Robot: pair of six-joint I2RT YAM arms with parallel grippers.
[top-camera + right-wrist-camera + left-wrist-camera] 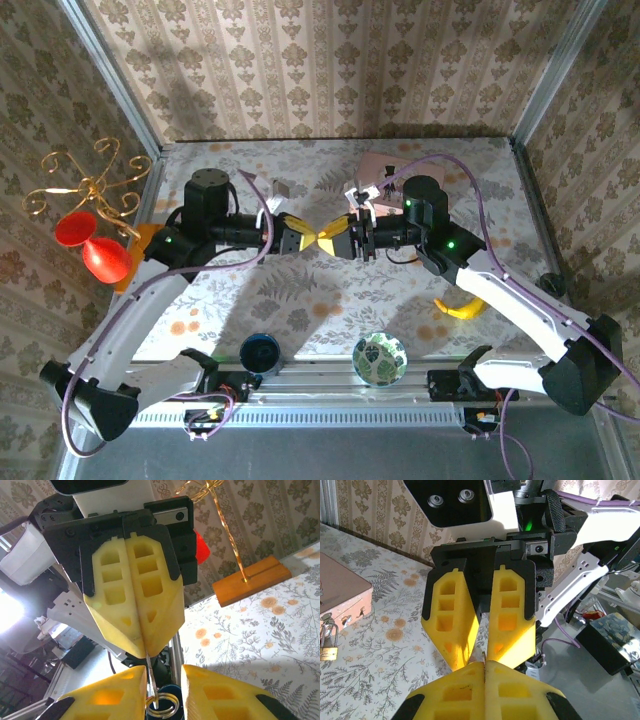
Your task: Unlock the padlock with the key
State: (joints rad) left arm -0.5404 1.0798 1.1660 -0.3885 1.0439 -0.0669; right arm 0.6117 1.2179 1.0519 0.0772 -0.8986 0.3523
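My two grippers meet tip to tip above the middle of the table. The left gripper (306, 238) (484, 664) is shut on the key (150, 662), a thin metal blade pinched between its yellow fingers. The key's ring (163, 706) hangs down between the fingers of my right gripper (340, 238) (164, 671), whose jaws stand apart on either side of the blade. The blade lies close along the right gripper's left finger. The small brass padlock (327, 648) hangs at the clasp of the pink box (340, 592) (378, 163), which sits at the back of the table behind the right arm.
A gold wire stand with red ornaments (88, 240) on an orange wooden base (252, 582) is at the left edge. A banana (460, 308) lies at the right. A blue bowl (262, 350) and a green patterned bowl (380, 358) sit at the near edge. Wallpapered walls enclose the table.
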